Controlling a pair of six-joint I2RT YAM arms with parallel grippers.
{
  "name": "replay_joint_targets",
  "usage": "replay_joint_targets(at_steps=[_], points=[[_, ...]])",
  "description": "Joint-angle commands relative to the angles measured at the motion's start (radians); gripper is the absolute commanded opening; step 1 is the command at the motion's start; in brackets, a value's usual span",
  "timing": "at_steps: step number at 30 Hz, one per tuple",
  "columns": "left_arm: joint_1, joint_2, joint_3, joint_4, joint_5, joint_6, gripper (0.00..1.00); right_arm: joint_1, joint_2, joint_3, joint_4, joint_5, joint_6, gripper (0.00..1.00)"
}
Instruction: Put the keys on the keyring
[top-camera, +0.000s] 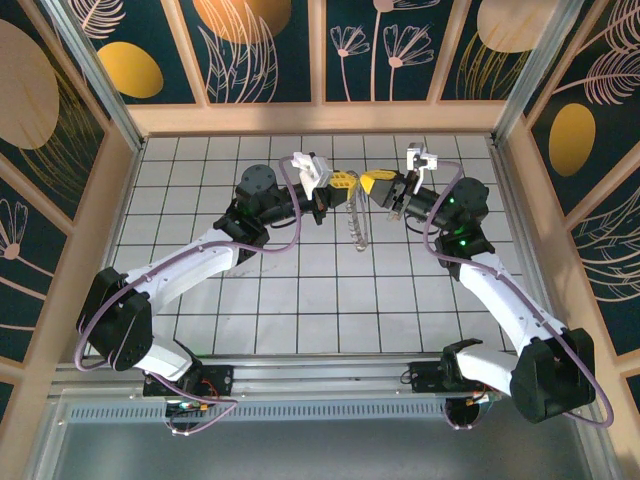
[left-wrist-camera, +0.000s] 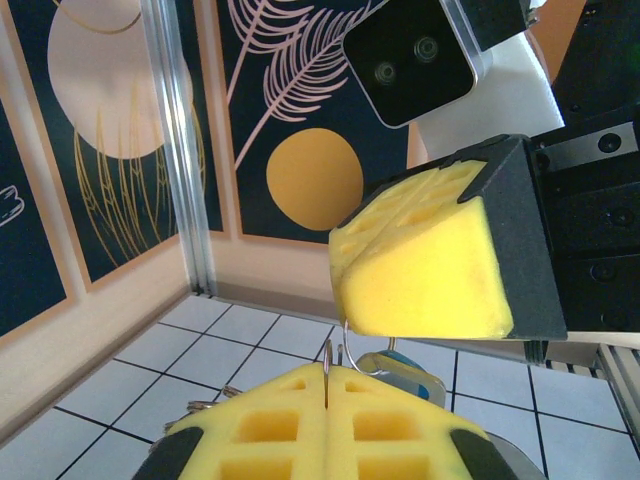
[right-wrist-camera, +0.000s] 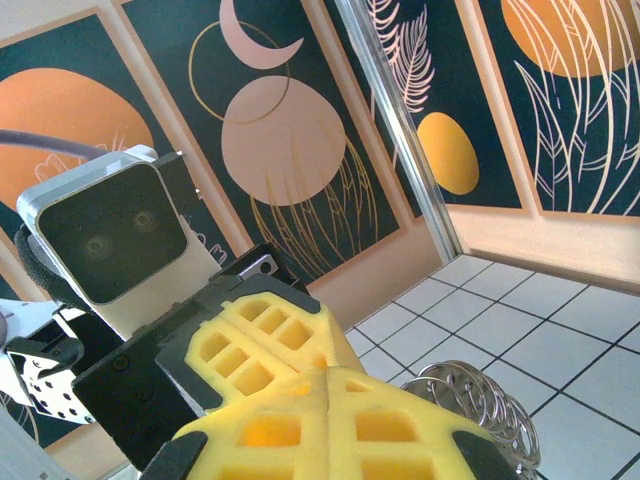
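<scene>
Both grippers meet tip to tip above the far middle of the white tiled table (top-camera: 300, 290), with the silvery-white metal chain loop (top-camera: 358, 225) dangling beneath them.

The left gripper (top-camera: 345, 184) and right gripper (top-camera: 377, 186) are both clenched, their yellow foam fingers (left-wrist-camera: 280, 425) pressed flat together. In the left wrist view a thin silver wire loop (left-wrist-camera: 335, 362) sticks up from the seam of the left pair, pinched there. The tiny key with a blue plastic head (left-wrist-camera: 405, 362) sits just behind them, under the right gripper's yellow tip. The chain hangs clear of the table; the left gripper has hold of it.
</scene>
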Motion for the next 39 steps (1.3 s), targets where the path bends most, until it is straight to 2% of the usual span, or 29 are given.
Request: replay_joint_targets(at_steps=[1,24,32,39], points=[[-0.002,-0.013,0.037,0.054,0.022,-0.012,0.0,0.01,0.009,0.041,0.04,0.01,-0.024,0.0],[-0.002,-0.039,0.019,0.081,0.044,-0.025,0.0,-0.047,0.029,-0.009,0.029,0.06,-0.018,0.0],[-0.001,-0.047,0.008,0.105,0.038,-0.035,0.0,-0.047,0.03,-0.015,0.019,0.047,-0.018,0.0],[-0.002,-0.047,-0.001,0.144,0.02,-0.057,0.0,-0.046,0.045,-0.034,0.06,-0.022,0.028,0.0]])
